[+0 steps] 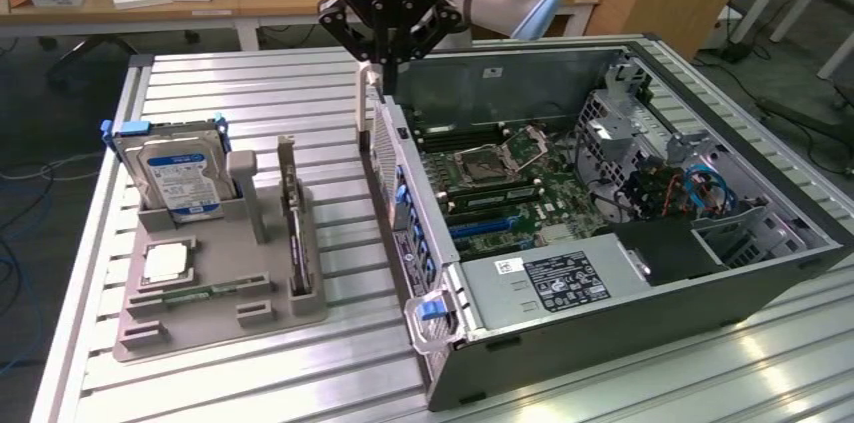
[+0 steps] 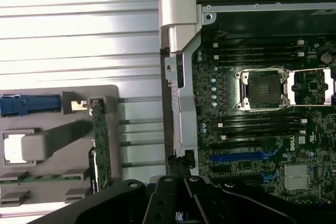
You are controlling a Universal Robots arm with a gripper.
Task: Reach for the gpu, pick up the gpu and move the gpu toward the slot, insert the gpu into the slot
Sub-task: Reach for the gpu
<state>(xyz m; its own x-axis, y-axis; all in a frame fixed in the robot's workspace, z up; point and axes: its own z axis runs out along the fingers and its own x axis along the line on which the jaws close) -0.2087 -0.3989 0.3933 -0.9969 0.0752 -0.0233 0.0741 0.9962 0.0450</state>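
1. Gripper (image 1: 378, 70), fingers clenched on nothing, hovers over the open computer case's (image 1: 787, 263) rear edge.
2. The gpu (image 1: 295, 233) stands edge-up in a gray holder (image 1: 200, 333) on the tabletop (image 1: 240, 93), ready for grasping, well apart from the blue slot (image 1: 487, 226).

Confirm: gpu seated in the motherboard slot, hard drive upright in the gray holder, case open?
No. The gpu stands on edge in the gray holder, not in the slot, as the exterior view shows. The hard drive and open case are right.
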